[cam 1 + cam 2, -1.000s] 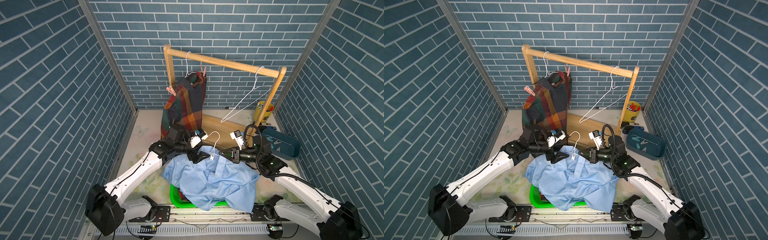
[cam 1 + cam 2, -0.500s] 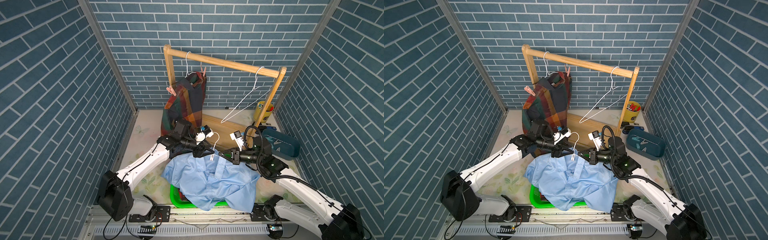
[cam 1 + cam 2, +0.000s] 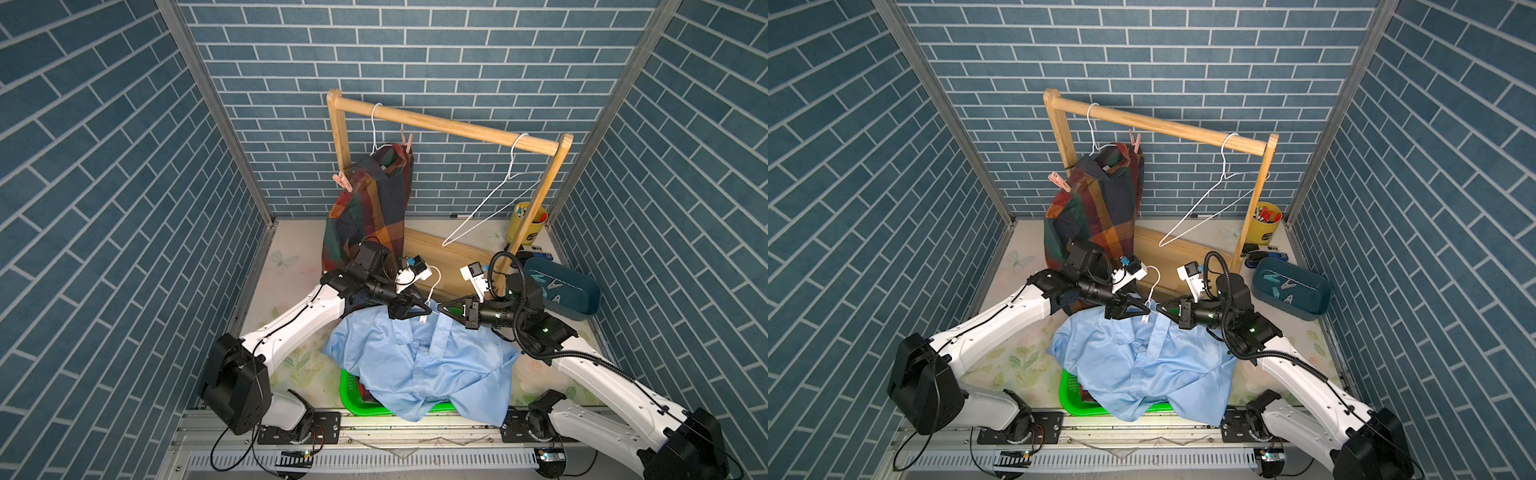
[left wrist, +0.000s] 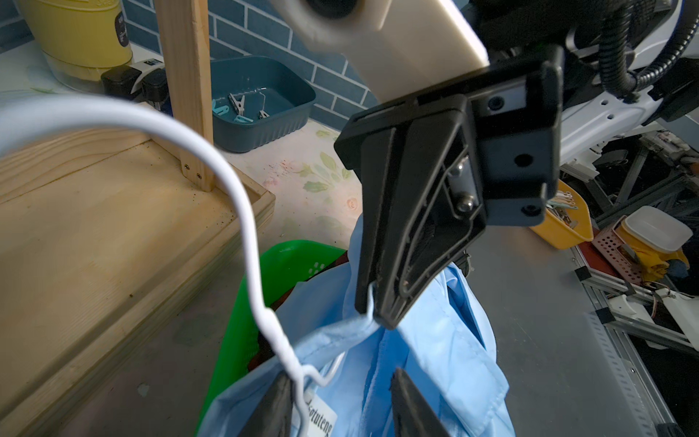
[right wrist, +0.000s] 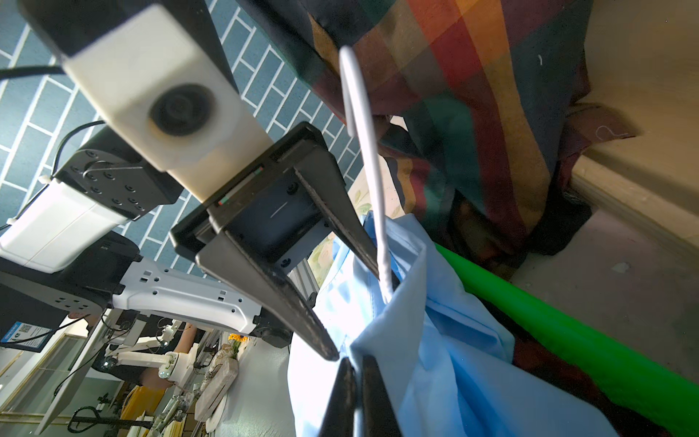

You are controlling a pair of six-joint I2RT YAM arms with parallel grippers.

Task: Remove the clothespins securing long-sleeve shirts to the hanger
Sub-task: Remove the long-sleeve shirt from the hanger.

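left gripper (image 4: 338,401): fingers apart, hanger (image 4: 247,227) neck and blue shirt (image 4: 427,363) collar between them | right gripper (image 4: 374,314): 12 o'clock ahead, jaws pinched together on blue shirt fabric | green basket (image 4: 295,261): beneath shirt | bin (image 4: 264,128) holding clothespins (image 4: 236,104): 11 o'clock, beyond wooden post (image 4: 185,94)

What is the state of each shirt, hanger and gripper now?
light blue shirt, off the rail, draped over the green basket
plaid shirt, hanging on the rail, pink clothespins on
bare hanger, hanging on the rail
right gripper, shut on the light blue shirt
left gripper, open at the collar
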